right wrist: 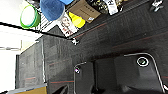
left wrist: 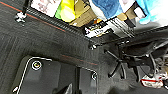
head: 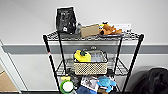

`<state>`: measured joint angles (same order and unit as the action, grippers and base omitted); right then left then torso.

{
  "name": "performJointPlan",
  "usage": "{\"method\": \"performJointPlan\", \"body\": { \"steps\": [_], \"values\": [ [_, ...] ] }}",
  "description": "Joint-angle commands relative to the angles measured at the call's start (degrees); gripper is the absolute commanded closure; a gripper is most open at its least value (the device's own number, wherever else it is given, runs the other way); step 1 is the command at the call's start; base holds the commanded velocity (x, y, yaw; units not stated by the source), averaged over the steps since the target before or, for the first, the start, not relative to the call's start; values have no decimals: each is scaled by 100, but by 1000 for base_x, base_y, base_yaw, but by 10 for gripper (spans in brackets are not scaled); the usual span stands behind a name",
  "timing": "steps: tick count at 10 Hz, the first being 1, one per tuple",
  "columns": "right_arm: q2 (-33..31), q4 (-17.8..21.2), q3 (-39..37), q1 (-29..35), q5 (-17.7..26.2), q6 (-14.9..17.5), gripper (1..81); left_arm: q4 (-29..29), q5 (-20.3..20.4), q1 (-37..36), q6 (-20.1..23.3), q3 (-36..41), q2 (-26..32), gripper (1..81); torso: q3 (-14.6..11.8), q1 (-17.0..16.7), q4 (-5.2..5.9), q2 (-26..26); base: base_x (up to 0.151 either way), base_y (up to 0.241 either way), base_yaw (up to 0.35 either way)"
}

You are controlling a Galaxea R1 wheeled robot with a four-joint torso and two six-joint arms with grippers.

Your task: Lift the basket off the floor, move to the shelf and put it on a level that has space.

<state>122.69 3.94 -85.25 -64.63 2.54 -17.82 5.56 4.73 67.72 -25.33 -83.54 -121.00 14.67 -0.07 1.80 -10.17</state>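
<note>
The beige woven basket [head: 90, 63] stands on the level [head: 120, 68], the black wire tier below the top of the shelf [head: 51, 60]. It sits upright in the middle of that tier, with a yellow thing and pale items inside. The shelf stands against a white wall. Both wrist views look down on the floor [left wrist: 45, 47] [right wrist: 112, 32] of dark carpet tiles beside the shelf's foot. A dark part of my left gripper [left wrist: 67, 89] and of my right gripper [right wrist: 62, 89] juts in over the carpet, well away from the basket.
The top tier carries a black bag [head: 65, 20], a cardboard box [head: 89, 30] and an orange plush toy [head: 108, 29]. Lower down lie a green-rimmed round thing [head: 67, 86] and a blue plush [head: 106, 82]. A black office chair [head: 155, 80] stands right of the shelf.
</note>
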Motion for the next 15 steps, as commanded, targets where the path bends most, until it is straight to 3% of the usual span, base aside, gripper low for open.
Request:
{"method": "performJointPlan", "body": {
  "steps": [1,6,15],
  "values": [
    [495,-288,-543,-80,45,33,10,464,142,219,46,-777,-592,10,0,7,0,0,0,0,0],
    [1506,-736,-1826,-625,45,51,10,569,133,589,54,-2121,-1549,10,-5,7,0,-5,0,0,0],
    [3827,-1615,-5271,-1215,133,60,10,947,28,1117,55,-4714,-3422,10,-9,7,0,-9,0,0,0]
  ]
}}
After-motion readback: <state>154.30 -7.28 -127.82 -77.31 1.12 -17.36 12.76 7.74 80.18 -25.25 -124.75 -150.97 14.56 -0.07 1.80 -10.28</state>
